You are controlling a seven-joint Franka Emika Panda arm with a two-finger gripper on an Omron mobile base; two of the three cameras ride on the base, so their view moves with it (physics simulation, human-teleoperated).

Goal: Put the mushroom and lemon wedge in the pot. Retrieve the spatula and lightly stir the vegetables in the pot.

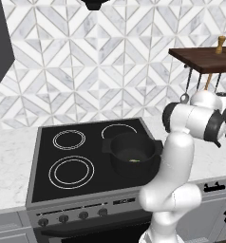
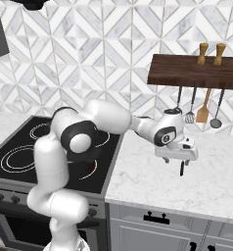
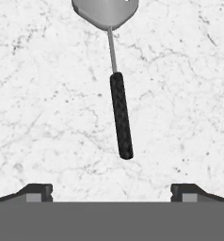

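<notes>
So the pincer (image 2: pixel 181 168) is out over the marble table (image 2: pixel 206 181), right of the stove (image 1: pixel 43 156), hanging a bit above the surface with nothing in it. In the hand view both fingertips (image 3: pixel 38 192) sit way apart at the bottom corners, so it's spread wide open and not touching anything.

The spatula (image 3: pixel 119 113) is lying flat on the table right under the hand. Its thin black handle points toward the pincer and runs a little slanted, ending between the two fingertips but short of them. The silver head is at the far end, cut off by the top edge of the hand view, so I can't make out the slots.

The pot (image 1: pixel 133 153) sits on the stove's front right burner, black and squat, well apart from the pincer. There's a small yellow-green bit in the bottom of it, which looks like the lemon wedge (image 1: pixel 133 160). Can't really make out any other vegetables in there, too tiny.

Behind the arm there's a dark wooden shelf (image 2: pixel 194 72) on the tiled wall with two little wooden shakers (image 2: pixel 210 53) on top. A few utensils (image 2: pixel 202 110) hang underneath, including an orange-headed one and a ladle (image 2: pixel 217 121).
</notes>
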